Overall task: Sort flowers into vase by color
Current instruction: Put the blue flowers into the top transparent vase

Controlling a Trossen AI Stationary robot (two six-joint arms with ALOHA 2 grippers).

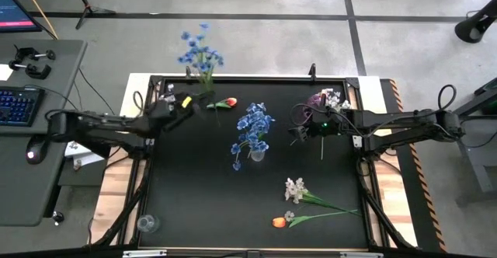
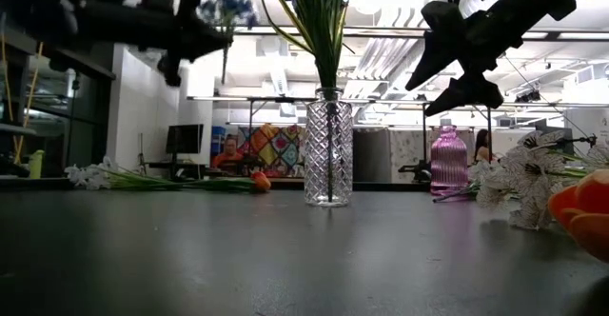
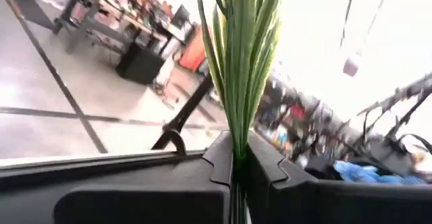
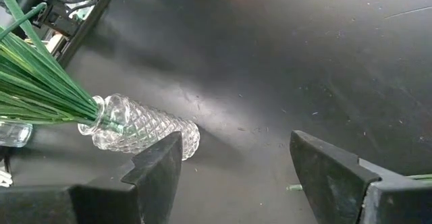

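Blue flowers (image 1: 254, 126) already fill the clear vase (image 1: 257, 155); my left gripper (image 1: 186, 102) pinches another blue bunch (image 1: 201, 50), right gripper (image 1: 299, 132) open, empty. White spray (image 1: 295, 189) and tulips (image 1: 279, 221) remain.

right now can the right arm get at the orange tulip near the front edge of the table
Probably yes: the right pincer is open and empty, and the orange tulip lies on bare table, with only the white spray close beside it.

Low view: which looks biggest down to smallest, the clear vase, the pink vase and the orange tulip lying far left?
1. Clear vase, tallest.
2. Pink vase, shorter, though it stands farther back, so nearness exaggerates the gap.
3. Orange tulip, a small bloom, also far from the camera.
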